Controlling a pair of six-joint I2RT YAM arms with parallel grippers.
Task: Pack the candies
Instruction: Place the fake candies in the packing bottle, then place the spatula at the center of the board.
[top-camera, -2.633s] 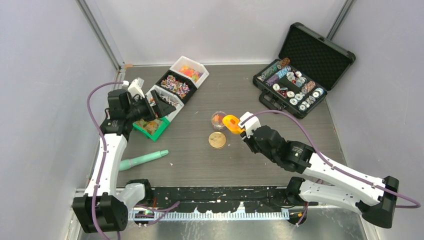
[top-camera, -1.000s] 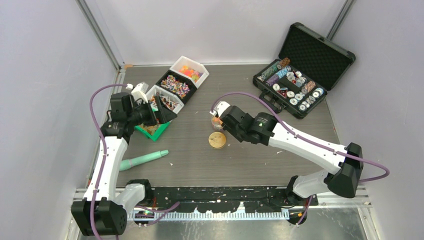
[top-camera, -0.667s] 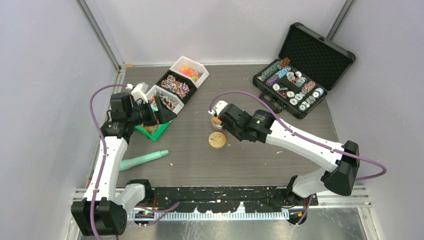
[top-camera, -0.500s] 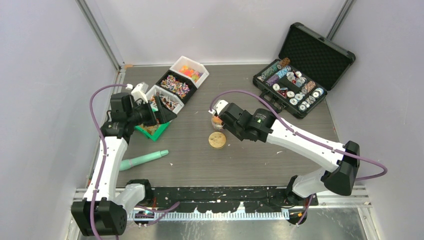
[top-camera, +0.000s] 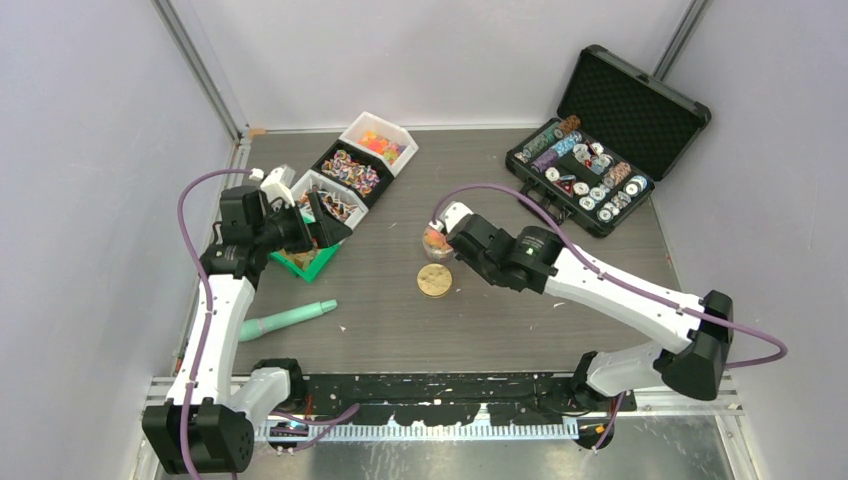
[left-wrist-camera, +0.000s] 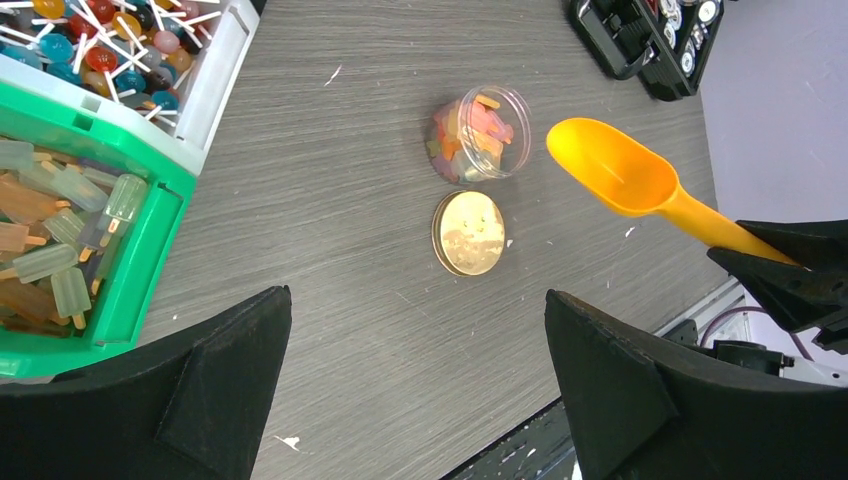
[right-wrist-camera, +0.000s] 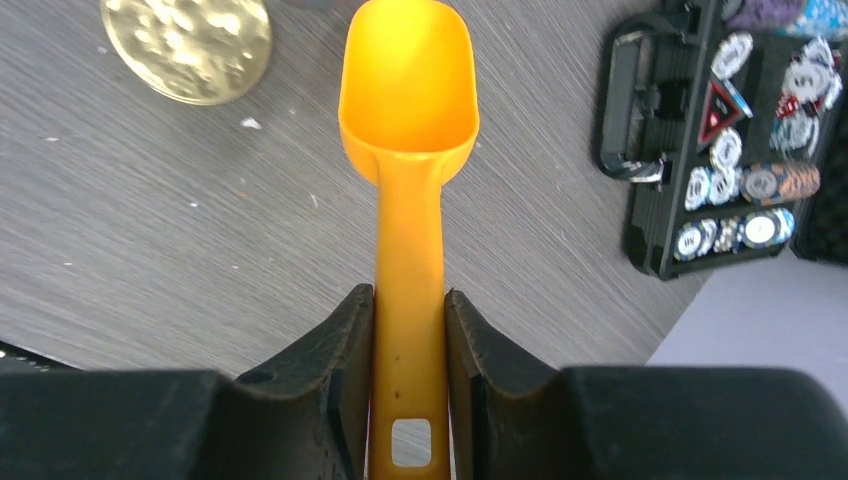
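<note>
Nearest my bases, at about 7 o'clock on the desk, lies a mint-green tool that I judge has no part in this step. Further in, near the middle, the flat gold disc lies face up, and touching it or just beside it at its 12 o'clock stands the small clear jar, mouth open, with a mixed layer of the candies already inside. My right hand is partly closed, with both fingers pressed on the handle of the orange scoop. The bowl is empty and sits beside the jar, not over its mouth. So I judge one load has been tipped in and I am between loads. My left hand is spread as wide as it goes and grips nothing. It hangs at 9 o'clock over the green bin of pale stick sweets. Beyond it, running toward 11 o'clock, are the other bins with more candies, striped and bright orange. The black chip case at 2 o'clock is no concern of mine. The next move, as I see it, calls for drawing the scoop back toward 4 o'clock, away from the jar and the bins, without fouling my left hand. If the jar is full enough, the free left hand should take the disc instead.
</note>
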